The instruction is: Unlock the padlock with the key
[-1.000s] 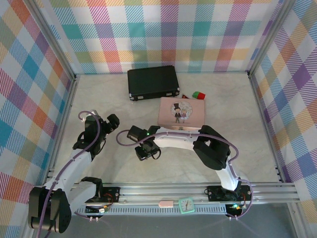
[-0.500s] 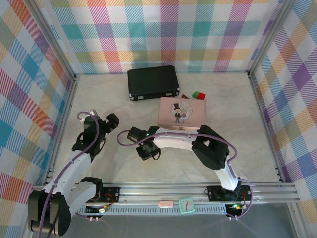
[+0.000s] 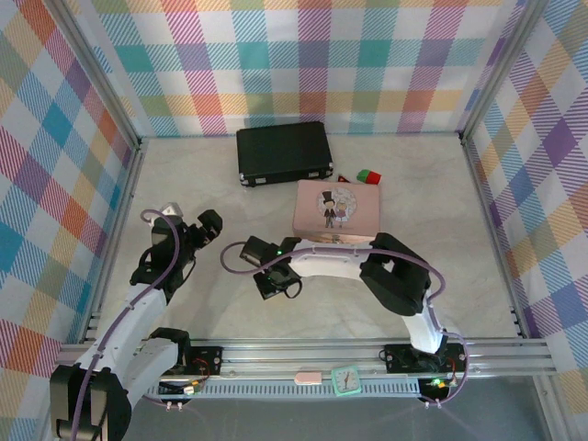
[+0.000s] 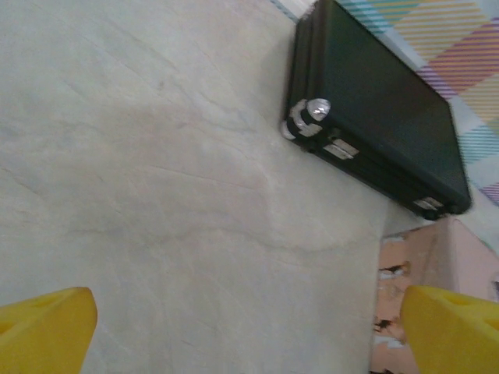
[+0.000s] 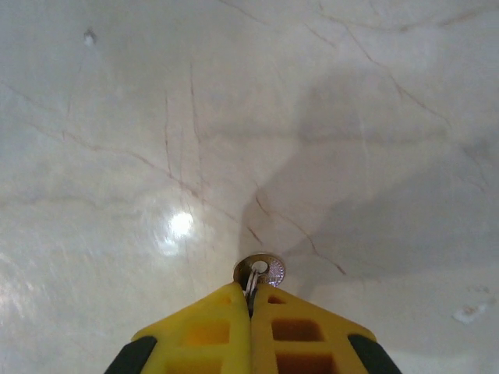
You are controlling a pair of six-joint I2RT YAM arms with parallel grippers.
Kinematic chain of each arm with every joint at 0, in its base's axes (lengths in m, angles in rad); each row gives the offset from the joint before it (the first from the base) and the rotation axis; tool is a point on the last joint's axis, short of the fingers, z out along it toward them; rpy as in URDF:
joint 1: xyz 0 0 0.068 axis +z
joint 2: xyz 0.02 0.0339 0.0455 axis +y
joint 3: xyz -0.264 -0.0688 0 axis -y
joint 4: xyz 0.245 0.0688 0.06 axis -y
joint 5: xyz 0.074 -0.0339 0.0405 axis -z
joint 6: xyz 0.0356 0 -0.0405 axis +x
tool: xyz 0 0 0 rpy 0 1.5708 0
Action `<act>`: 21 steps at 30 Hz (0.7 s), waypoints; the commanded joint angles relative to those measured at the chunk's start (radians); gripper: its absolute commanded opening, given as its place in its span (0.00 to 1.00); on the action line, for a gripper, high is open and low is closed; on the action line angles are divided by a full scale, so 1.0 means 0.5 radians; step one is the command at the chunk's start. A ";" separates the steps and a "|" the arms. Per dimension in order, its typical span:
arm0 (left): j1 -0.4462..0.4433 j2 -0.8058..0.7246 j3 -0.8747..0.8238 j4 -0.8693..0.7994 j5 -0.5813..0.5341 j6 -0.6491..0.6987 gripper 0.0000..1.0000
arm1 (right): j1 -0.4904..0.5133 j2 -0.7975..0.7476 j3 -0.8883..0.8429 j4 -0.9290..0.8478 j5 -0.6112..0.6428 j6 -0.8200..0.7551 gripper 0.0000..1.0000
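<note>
1. The top view is bright and evenly lit from above. The pale surface (image 3: 459,276) carries only faint, soft shadows beside the arms, and focus is sharp throughout.
2. The left wrist view is flatter and slightly hazy. The black case (image 4: 382,109) looks soft, and the left pincer (image 4: 249,331) has blurred yellow fingertips (image 4: 47,331) at the bottom corners.
3. The right wrist view shows a round glare spot (image 5: 181,224) left of centre and a broad grey shadow (image 5: 374,179) across the right side. The right pincer (image 5: 250,300) and the key (image 5: 260,271) are crisp.
</note>
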 commanded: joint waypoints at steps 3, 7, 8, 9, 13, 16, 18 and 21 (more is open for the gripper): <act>-0.042 0.027 -0.018 0.350 0.355 -0.181 0.95 | -0.202 -0.448 -0.248 0.357 -0.135 0.047 0.00; -0.127 0.040 -0.033 0.577 0.429 -0.289 0.92 | -0.405 -0.683 -0.383 0.551 -0.337 0.092 0.00; -0.161 0.045 -0.042 0.638 0.429 -0.314 0.91 | -0.453 -0.729 -0.412 0.598 -0.382 0.112 0.00; -0.204 0.059 -0.051 0.711 0.426 -0.363 0.90 | -0.510 -0.786 -0.448 0.653 -0.422 0.142 0.00; -0.394 0.187 -0.066 0.979 0.342 -0.634 0.87 | -0.706 -0.937 -0.533 0.884 -0.669 0.200 0.00; -0.547 0.334 -0.008 1.035 0.206 -0.918 0.88 | -0.789 -0.966 -0.486 0.984 -0.922 0.070 0.00; -0.604 0.457 0.078 0.995 0.195 -1.128 0.89 | -0.809 -0.966 -0.429 0.973 -1.041 -0.059 0.00; -0.631 0.672 0.237 0.941 0.345 -1.471 0.90 | -0.837 -0.967 -0.372 0.962 -1.272 -0.254 0.00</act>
